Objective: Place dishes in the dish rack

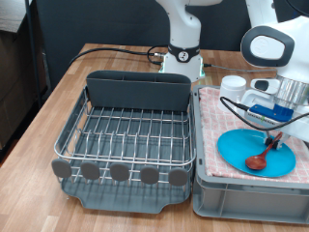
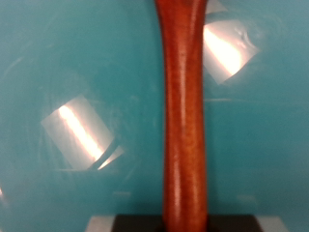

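Observation:
The reddish-brown wooden spoon (image 1: 261, 158) rests its bowl on the bright-blue plate (image 1: 237, 150), with its handle tilted up into my gripper (image 1: 276, 137). The gripper is shut on the handle's upper end, above the plate's right side in the exterior view. The plate lies on the pink checked cloth. The white mug (image 1: 234, 87) stands behind the plate, apart from the gripper. The silver wire dish rack (image 1: 130, 135) with its tall grey utensil bin (image 1: 138, 92) stands at the exterior view's left and holds no dishes. The wrist view shows the spoon handle (image 2: 183, 116) close up over the plate (image 2: 77, 58).
The grey crate (image 1: 246, 198) with the pink checked cloth (image 1: 214, 116) sits right of the rack, touching it. The robot's white base (image 1: 182, 58) stands behind, with black cables running along the wooden table (image 1: 39, 116).

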